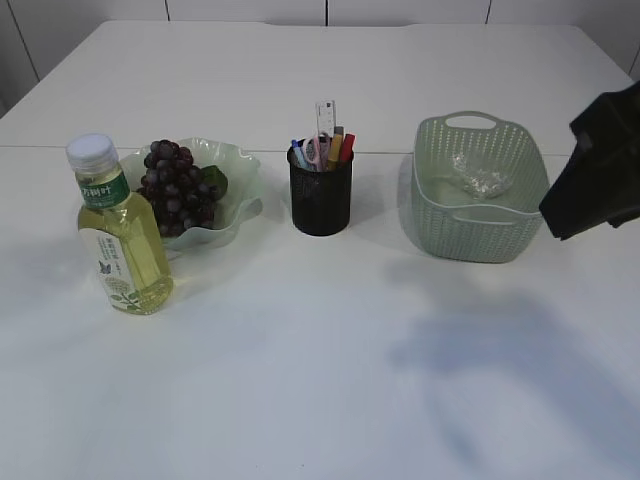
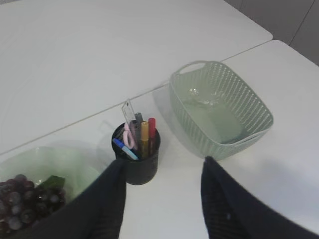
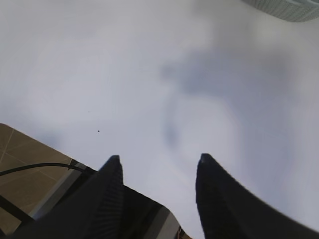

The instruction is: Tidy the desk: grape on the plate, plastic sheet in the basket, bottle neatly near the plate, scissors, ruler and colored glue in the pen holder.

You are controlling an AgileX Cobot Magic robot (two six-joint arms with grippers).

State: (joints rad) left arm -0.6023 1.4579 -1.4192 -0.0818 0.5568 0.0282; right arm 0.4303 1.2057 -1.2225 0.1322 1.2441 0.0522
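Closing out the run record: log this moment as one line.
grape: on plate | bottle: upright beside plate | pen holder: filled | plastic sheet: in basket | left gripper: open, empty | right gripper: open, empty

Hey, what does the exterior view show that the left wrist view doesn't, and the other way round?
Only the exterior view shows the bottle, standing upright beside the plate, and part of the right arm at the frame's edge.

Only the left wrist view shows the left pincer, open and empty above the table.

Both show the grapes on the plate, the pen holder with scissors, ruler and coloured sticks standing in it, and the basket with the plastic sheet inside.
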